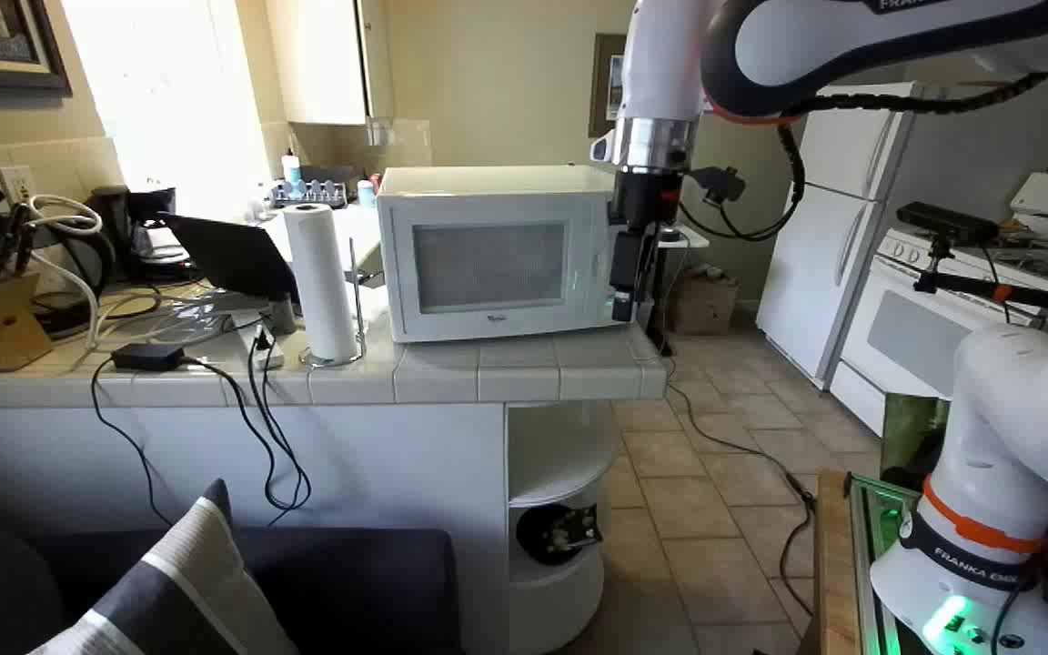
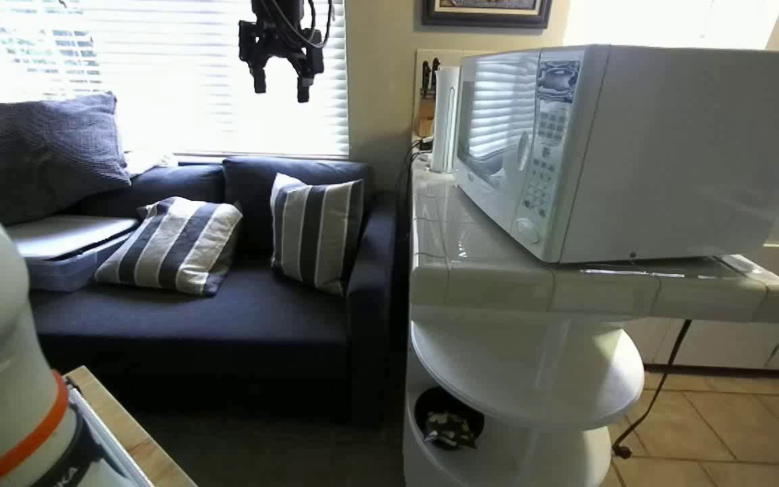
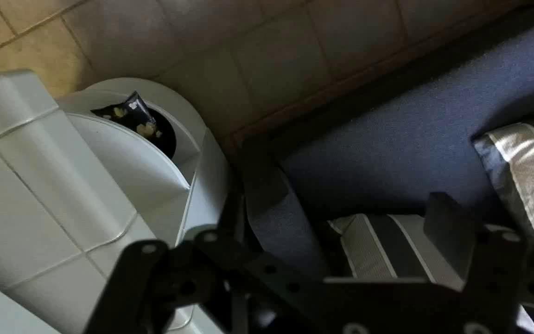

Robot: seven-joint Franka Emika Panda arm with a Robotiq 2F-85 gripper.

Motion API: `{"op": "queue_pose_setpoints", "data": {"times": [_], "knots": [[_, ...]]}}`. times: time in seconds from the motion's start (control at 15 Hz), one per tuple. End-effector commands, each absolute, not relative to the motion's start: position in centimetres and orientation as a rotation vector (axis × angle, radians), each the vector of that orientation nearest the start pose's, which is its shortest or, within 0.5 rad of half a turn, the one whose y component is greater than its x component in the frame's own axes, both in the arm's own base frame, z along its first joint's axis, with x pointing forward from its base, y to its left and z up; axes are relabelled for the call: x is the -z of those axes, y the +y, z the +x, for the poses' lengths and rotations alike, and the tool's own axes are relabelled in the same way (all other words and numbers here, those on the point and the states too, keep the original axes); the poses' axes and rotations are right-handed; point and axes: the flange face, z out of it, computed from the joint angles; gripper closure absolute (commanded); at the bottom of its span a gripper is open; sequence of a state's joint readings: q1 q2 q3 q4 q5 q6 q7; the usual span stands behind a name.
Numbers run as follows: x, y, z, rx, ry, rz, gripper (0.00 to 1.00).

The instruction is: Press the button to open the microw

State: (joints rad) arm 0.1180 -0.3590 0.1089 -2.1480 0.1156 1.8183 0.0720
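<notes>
Tiled worktop [image 2: 484, 291] in an exterior view: microwave [image 2: 660, 155] right, with button panel [image 2: 546, 159], near worktop edge; pincer [image 2: 282, 90] upper left, fingers apart, empty, open air between. Arm base [image 1: 970, 578] reads "FRANKA".

Closed white microwave [image 1: 492, 262] on counter [image 1: 520, 382]

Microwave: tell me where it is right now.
In an exterior view, the microwave stands toward the right end of the tiled counter, just to the right of the paper towel roll.

Keypad labels [image 2: 545, 159] illegibly small
</notes>
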Motion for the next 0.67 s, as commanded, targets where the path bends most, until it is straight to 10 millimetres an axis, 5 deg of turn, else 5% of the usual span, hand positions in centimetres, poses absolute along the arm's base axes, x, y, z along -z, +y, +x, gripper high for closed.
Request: {"op": "queue_pose_setpoints", "data": {"times": [0.0,0.27,0.6], "knots": [[-55.0,11.6,43.6,0.025,-0.186,-3.059,0.0],[-54.5,10.9,43.7,0.022,-0.077,-3.065,0.0],[-48.5,7.3,42.2,0.08,0.353,-3.047,0.0]]}}
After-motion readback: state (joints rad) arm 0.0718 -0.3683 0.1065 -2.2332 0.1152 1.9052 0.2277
